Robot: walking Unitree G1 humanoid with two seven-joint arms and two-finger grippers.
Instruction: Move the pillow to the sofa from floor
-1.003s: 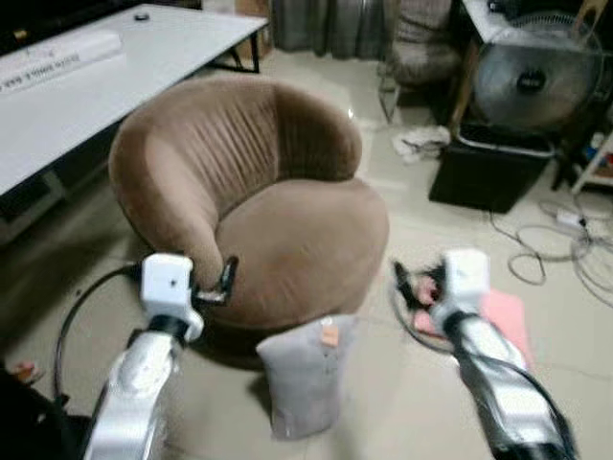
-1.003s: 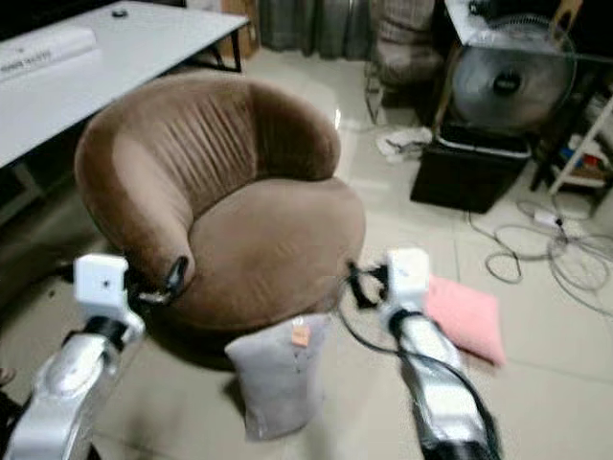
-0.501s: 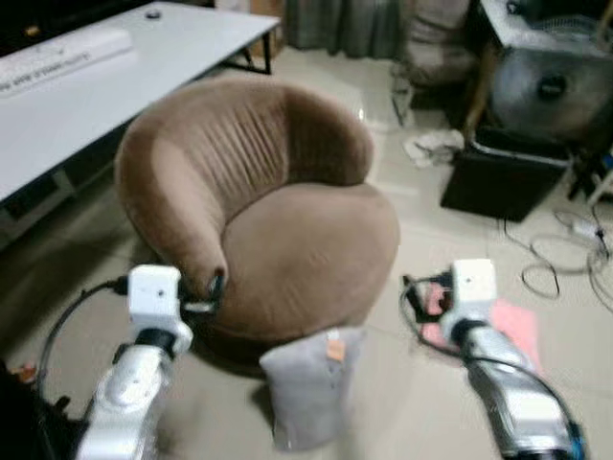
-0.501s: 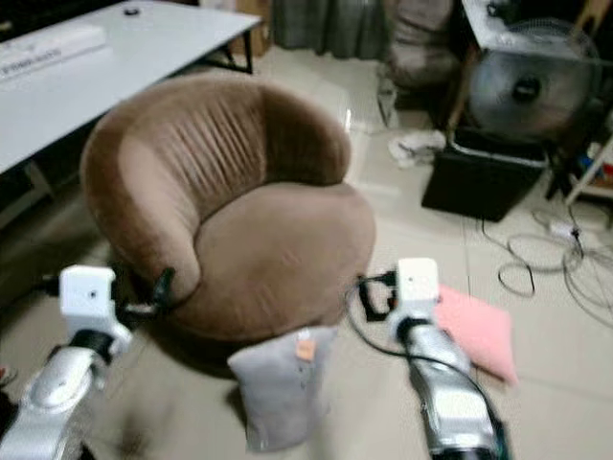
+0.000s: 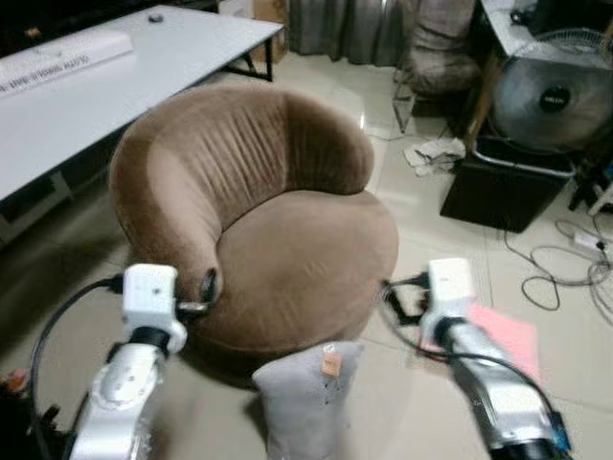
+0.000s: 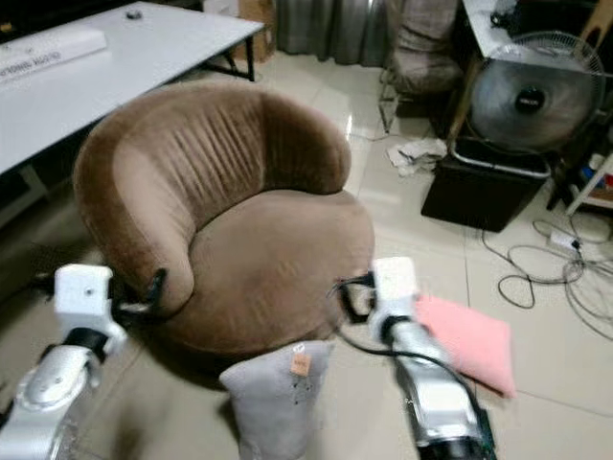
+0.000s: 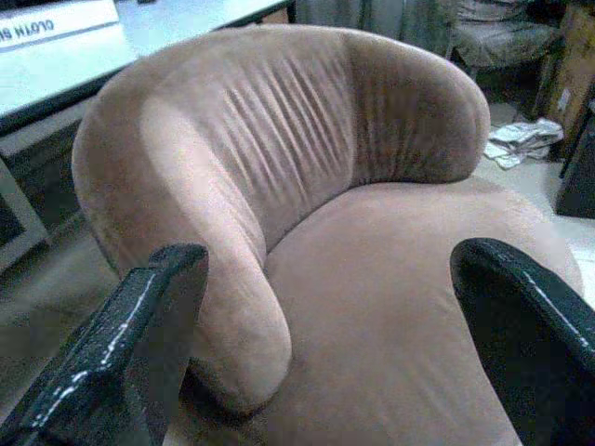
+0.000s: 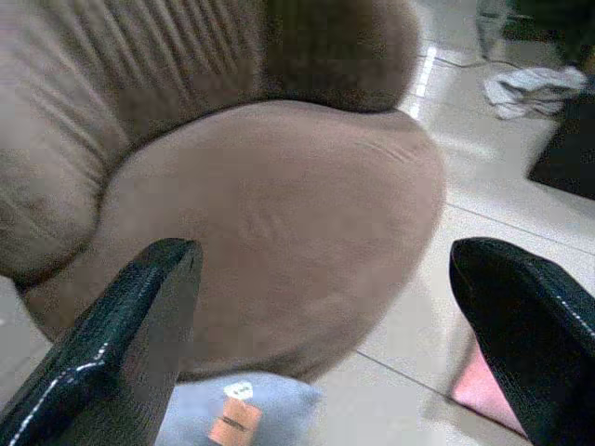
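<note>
the grey pillow (image 5: pixel 306 398) stands on the floor (image 5: pixel 412 383) at the sofa's (image 5: pixel 287 249) 6 o'clock. both end effectors, left (image 5: pixel 206 287) and right (image 5: pixel 393 299), hover released, flanking it above. lower both and squeeze its sides evenly before lifting.

Not much to read here tbh. There's a long white box (image 7: pixel 56 20) on the white table (image 5: pixel 115 77) with dark print on its side; in the left wrist view it looks like "CLOTH" upside down, the rest too blurry to make out. The fan (image 6: pixel 532 96) has a dark hub badge, unreadable. The grey pillow (image 6: pixel 273 398) has a small orange tag (image 8: pixel 234 423), print illegible.
</note>
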